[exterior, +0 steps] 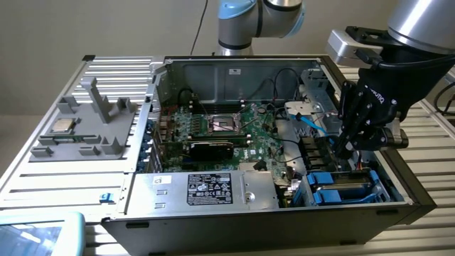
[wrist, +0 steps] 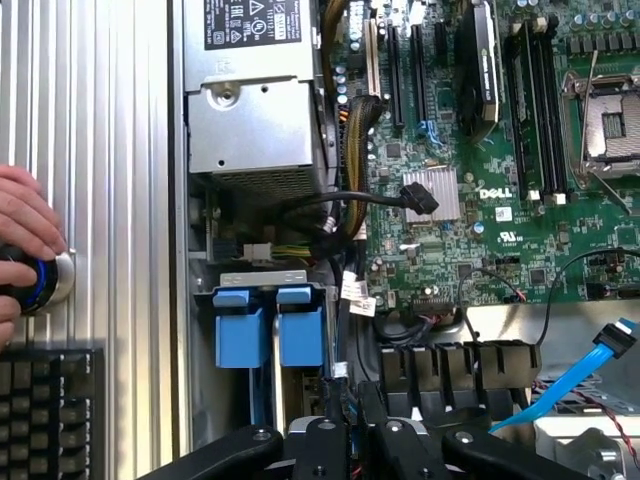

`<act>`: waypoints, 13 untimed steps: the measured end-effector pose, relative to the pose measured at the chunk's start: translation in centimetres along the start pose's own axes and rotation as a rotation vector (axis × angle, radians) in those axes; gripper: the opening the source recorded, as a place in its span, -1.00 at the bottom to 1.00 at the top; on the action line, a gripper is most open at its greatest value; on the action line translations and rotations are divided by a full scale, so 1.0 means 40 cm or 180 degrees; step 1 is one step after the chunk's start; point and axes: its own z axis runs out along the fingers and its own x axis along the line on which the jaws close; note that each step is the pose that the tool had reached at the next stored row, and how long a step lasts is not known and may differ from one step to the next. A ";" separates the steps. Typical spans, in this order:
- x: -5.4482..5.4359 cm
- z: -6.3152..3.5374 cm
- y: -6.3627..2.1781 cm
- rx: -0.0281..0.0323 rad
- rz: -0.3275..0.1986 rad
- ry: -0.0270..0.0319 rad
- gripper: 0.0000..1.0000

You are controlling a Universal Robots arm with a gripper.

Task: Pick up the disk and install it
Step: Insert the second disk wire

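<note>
The gripper (exterior: 353, 140), right of frame, reaches into the open computer case (exterior: 213, 69) on a ribbed metal table (exterior: 42, 181) — fingers nearly together on something thin. The disk (exterior: 340, 186) sits in the lower-right bay.

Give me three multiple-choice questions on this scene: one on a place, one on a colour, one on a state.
1. Where is the gripper? A outside the case; B inside the case, by the carriers; C on the floor.
2. What colour are the carriers? A red; B blue; C green.
3. The case is: A open; B closed; C upside down.

Answers: B, it hangs in the corner of the case, just above the carriers; B, their plastic is bright blue; A, the motherboard lies exposed.
</note>
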 end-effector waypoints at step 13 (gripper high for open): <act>0.000 0.000 0.000 0.0000 0.0000 -0.0002 -0.69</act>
